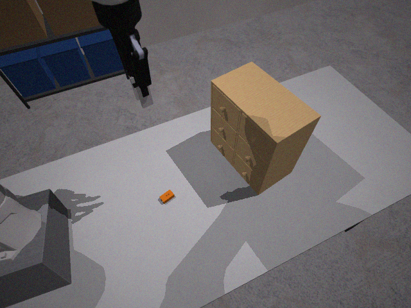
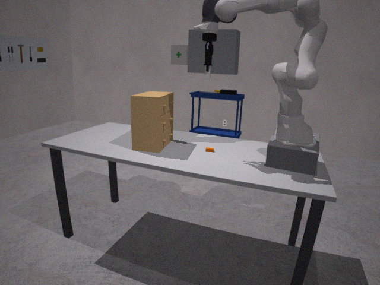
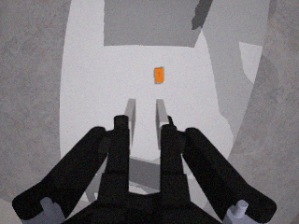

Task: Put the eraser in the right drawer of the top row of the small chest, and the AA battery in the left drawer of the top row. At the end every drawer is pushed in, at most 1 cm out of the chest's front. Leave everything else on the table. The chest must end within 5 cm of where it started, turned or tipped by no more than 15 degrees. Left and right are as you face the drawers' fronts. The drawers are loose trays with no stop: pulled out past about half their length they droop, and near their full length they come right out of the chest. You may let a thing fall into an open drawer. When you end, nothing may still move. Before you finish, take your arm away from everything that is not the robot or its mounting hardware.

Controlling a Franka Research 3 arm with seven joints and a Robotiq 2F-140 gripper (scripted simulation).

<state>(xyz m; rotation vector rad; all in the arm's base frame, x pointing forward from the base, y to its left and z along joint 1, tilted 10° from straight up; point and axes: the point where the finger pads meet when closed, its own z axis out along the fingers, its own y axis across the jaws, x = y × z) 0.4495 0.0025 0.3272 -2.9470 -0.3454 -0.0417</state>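
The small wooden chest [image 1: 265, 99] [image 2: 145, 122] stands upright on the table. Its top-row left drawer [image 1: 229, 103] and right drawer [image 1: 241, 128] look pushed in, as do the lower ones; shadow covers much of the right column. A small orange block [image 1: 167, 196] [image 2: 209, 149] [image 3: 159, 75] with dark dots lies on the table in front of the chest; I cannot tell whether it is the eraser. No AA battery can be made out. My gripper [image 1: 144, 99] [image 2: 207, 72] [image 3: 146, 109] is open partway and empty, pointing down high above the table, away from the chest and the block.
The white table [image 1: 109, 169] [image 2: 227, 171] carries the arm's grey base block [image 1: 56, 231] [image 2: 291, 158] at the end opposite the chest. A blue shelf rack [image 1: 67, 72] [image 2: 217, 95] stands beyond the table's far side.
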